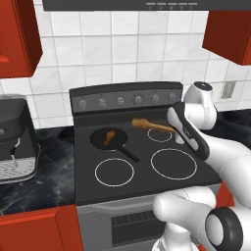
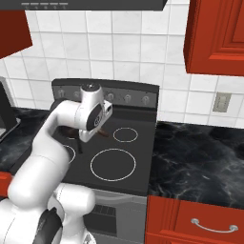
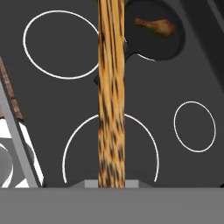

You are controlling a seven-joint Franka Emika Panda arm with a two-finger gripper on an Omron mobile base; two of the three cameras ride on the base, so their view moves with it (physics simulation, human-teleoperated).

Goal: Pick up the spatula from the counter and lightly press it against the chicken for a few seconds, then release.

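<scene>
Now the end effector (image 1: 172,130) is clamping the spatula (image 3: 111,96) aloft; next, it probably needs lowering gently onto the chicken (image 3: 155,26), upper right.

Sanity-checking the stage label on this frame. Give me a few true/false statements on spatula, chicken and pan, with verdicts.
1. The pincer holds the spatula. True.
2. The spatula is pressed on the chicken. False: it hangs above the stove, apart from the chicken.
3. The chicken lies in the pan. True.
4. The pan sits on the front right burner. False: it sits at the stove's rear left.
</scene>
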